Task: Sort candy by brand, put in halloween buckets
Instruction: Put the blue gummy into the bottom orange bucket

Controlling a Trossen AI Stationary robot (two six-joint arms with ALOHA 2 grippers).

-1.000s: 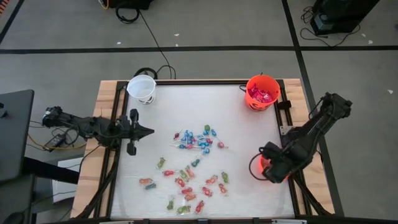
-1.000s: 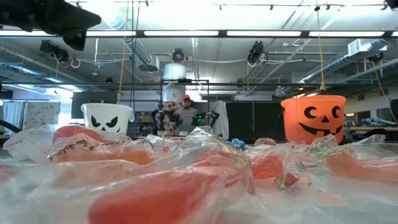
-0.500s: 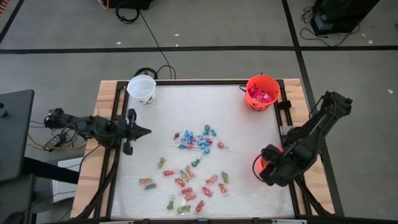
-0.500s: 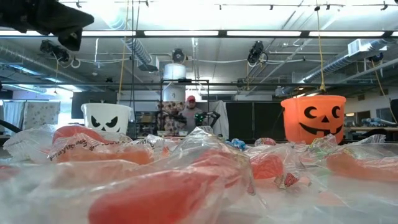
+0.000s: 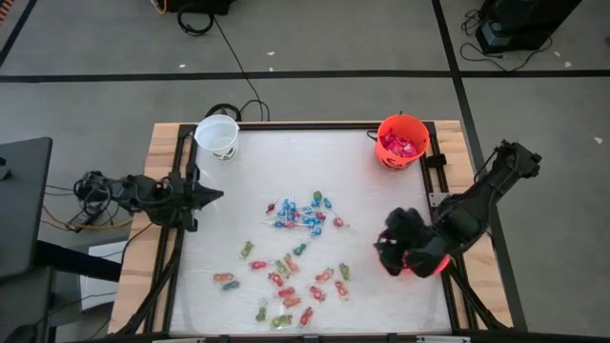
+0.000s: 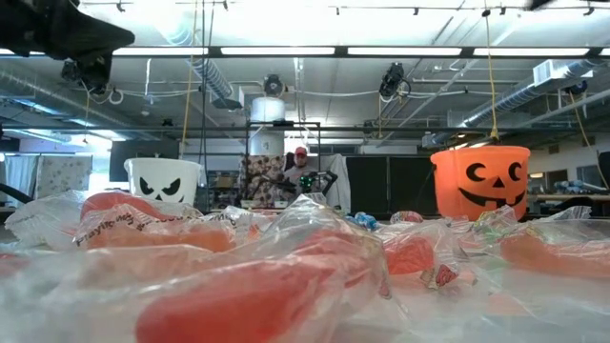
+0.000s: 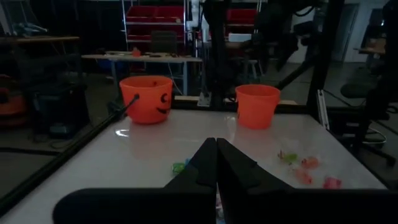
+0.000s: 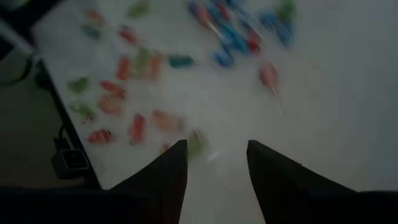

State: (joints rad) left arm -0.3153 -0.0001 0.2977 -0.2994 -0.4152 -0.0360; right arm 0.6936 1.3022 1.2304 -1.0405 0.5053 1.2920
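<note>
Lying scattered across the middle of the white counter (image 5: pixel 381 205): small crinkly plastic-wrapped candy (image 5: pixel 291 267), blue-and-red lollipops (image 5: pixel 300 214) clustered apart from the green, orange and pink pieces. Standing at the far corners: white round plastic pail (image 5: pixel 217 135) and bright orange round plastic pail (image 5: pixel 401 141), the orange one already holding red packets. Hovering right gripper (image 8: pixel 214 163) over the counter's right side, fingers apart, nothing between. Resting left gripper (image 7: pixel 216 163) at the left edge, fingers together. Probably handling as featherlight, slippery, crushable wrappers: pinching across the firm body, not the twisted tails, likely gripping best.
</note>
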